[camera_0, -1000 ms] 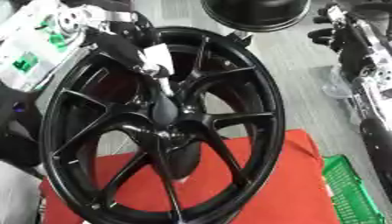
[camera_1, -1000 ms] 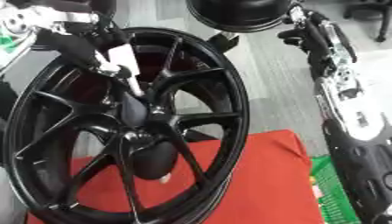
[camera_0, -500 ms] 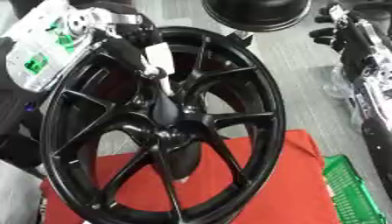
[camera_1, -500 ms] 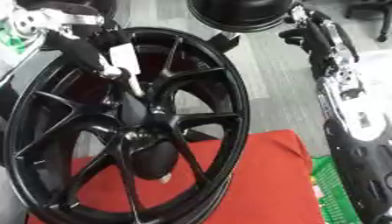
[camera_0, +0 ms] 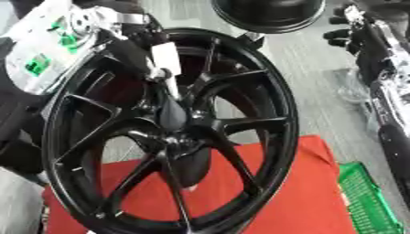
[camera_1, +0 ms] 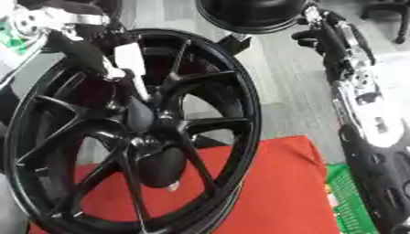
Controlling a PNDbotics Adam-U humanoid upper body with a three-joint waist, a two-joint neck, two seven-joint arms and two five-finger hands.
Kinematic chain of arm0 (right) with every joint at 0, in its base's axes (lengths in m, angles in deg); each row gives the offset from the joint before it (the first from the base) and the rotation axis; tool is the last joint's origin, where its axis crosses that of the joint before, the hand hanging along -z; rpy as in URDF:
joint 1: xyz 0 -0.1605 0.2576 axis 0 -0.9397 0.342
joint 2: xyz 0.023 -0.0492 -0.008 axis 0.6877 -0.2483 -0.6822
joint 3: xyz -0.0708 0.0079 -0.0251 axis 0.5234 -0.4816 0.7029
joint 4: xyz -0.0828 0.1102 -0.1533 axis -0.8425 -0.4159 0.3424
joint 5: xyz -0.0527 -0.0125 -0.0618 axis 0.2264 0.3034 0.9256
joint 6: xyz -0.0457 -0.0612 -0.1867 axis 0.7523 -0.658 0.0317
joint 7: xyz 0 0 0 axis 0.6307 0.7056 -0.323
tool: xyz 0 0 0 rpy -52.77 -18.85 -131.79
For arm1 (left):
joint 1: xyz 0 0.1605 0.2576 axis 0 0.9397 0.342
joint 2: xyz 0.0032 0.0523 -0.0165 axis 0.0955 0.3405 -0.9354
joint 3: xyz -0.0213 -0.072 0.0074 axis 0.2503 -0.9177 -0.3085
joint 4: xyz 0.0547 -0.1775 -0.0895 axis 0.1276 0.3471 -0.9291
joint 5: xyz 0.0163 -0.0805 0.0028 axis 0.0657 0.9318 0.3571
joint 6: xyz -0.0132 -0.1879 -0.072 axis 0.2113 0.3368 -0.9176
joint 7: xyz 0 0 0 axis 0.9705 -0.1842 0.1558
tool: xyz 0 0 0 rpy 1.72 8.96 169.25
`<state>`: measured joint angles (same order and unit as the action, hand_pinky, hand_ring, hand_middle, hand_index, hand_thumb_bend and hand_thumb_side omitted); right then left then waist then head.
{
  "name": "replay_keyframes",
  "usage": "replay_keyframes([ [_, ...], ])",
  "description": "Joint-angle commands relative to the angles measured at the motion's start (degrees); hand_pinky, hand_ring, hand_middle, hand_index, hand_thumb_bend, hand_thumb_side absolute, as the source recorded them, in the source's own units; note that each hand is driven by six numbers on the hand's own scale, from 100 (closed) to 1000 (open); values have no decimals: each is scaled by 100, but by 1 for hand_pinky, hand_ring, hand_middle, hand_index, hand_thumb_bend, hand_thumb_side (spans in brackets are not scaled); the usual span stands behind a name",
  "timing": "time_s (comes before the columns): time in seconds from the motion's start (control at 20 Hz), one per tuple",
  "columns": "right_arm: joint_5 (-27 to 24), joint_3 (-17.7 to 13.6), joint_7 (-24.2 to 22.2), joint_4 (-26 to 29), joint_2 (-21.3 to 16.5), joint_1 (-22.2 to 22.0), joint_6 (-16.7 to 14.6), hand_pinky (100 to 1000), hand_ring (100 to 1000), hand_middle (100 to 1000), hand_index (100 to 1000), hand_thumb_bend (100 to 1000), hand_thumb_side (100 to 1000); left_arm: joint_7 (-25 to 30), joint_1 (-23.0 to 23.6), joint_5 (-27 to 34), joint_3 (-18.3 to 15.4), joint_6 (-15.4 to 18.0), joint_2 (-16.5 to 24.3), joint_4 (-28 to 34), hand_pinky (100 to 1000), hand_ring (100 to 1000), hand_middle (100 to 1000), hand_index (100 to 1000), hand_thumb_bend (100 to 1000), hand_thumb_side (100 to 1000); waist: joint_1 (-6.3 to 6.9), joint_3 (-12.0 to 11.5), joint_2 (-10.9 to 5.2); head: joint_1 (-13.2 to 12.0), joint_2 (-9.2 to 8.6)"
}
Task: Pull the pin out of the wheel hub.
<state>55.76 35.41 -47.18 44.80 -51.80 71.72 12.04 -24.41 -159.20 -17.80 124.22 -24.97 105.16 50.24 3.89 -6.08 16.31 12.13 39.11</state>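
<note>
A black multi-spoke wheel hub [camera_0: 172,137] lies face up, its lower edge on a red cloth [camera_0: 304,196] that covers the tabletop. The left hand [camera_0: 132,43] reaches in from the upper left, just in front of the upper spokes, its dark fingers [camera_1: 84,52] curled round the top of a pale pin [camera_0: 166,61]. Below the hand the pin narrows to a thin rod that runs down toward the dark centre of the hub. The right hand [camera_1: 320,39] hangs well apart at the upper right, beyond the rim; its fingers are apart. A green basket [camera_0: 364,201] sits at the lower right beside the cloth.
</note>
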Motion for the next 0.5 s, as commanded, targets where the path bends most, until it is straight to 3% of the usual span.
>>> replay_keyframes([
  [0.05, 18, -3, -16, 59, -102, 70, -12, 779, 646, 704, 752, 100, 628, 99, -157, -28, -68, -19, 70, 86, 839, 824, 750, 700, 319, 134, -21, 1, -105, -18, -75],
  [0.35, 23, 5, -31, 48, -106, 63, -9, 779, 647, 704, 752, 100, 630, 156, -164, -114, -76, -27, 79, 117, 806, 768, 665, 515, 226, 125, -22, -3, -103, -24, -69],
  [0.5, 25, 10, -36, 43, -109, 61, -8, 779, 647, 704, 752, 100, 631, 161, -174, -144, -73, -37, 92, 153, 799, 758, 652, 474, 215, 140, -21, -6, -106, -27, -62],
])
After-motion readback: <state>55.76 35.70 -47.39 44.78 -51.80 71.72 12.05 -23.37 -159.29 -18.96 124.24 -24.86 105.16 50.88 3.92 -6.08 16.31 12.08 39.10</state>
